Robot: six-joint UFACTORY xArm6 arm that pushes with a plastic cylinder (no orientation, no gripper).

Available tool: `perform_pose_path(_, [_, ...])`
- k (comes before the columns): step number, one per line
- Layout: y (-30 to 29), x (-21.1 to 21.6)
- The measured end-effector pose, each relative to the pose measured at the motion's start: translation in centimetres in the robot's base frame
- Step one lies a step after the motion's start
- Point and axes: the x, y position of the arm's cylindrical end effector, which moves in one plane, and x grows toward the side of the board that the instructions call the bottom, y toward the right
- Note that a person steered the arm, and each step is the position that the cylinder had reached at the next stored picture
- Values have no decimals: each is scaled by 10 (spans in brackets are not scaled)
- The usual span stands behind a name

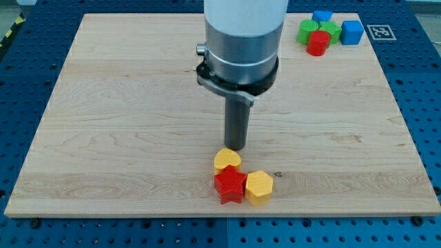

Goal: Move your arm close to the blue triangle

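Observation:
My tip (pixel 236 148) stands on the board's lower middle, just above a yellow heart block (pixel 227 159) and touching or almost touching it. A small blue block (pixel 322 15) lies at the view's top right, behind the green blocks; it may be the blue triangle, but its shape is hard to make out. A larger blue cube (pixel 352 32) lies to its right. Both blue blocks are far up and to the right of my tip.
A red star (pixel 230 184) and a yellow hexagon (pixel 259 187) lie below the heart, near the wooden board's bottom edge (pixel 138 213). Two green blocks (pixel 308 29) (pixel 331 29) and a red cylinder (pixel 318 43) cluster beside the blue ones.

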Motion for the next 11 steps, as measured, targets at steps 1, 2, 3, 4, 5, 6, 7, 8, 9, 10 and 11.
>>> perform_pose_path(1, [-1, -25])
perform_pose_path(2, [-1, -25])
perform_pose_path(3, [-4, -31])
perform_pose_path(4, [-25, -83])
perform_pose_path(5, [-28, -163])
perform_pose_path(6, [-2, -249])
perform_pose_path(7, [48, -319])
perform_pose_path(8, [65, -320])
perform_pose_path(9, [100, -321])
perform_pose_path(10, [152, -321])
perform_pose_path(11, [208, -321])
